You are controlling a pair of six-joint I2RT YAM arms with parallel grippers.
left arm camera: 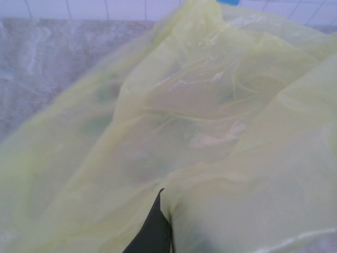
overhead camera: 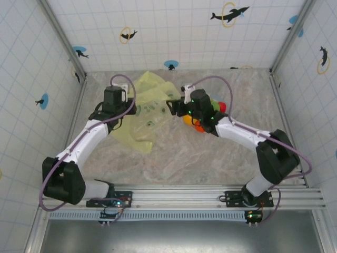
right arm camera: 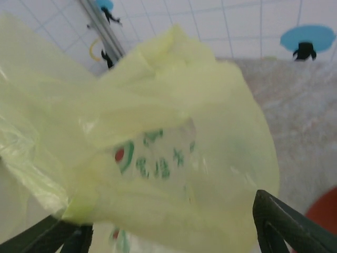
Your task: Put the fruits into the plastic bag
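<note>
The yellow-green plastic bag [overhead camera: 146, 113] is held up crumpled over the marble table between my two arms, its faint green print facing up. My left gripper [overhead camera: 130, 109] sits at the bag's left edge. In the left wrist view it [left arm camera: 167, 211] is shut on a fold of the bag [left arm camera: 210, 121]. My right gripper [overhead camera: 169, 107] is at the bag's right edge, open; its fingers [right arm camera: 284, 226] stand wide apart with the bag [right arm camera: 174, 158] bulging between them. The fruits cluster under the right arm: an orange one [overhead camera: 190, 122], a red one [overhead camera: 222, 107] and a green one [overhead camera: 215, 99].
Tiled walls with dolphin stickers close in the table on three sides. Bare marble [overhead camera: 184, 158] spreads in front of the bag toward the arm bases. A red-brown rounded shape [right arm camera: 324, 211] shows at the lower right of the right wrist view.
</note>
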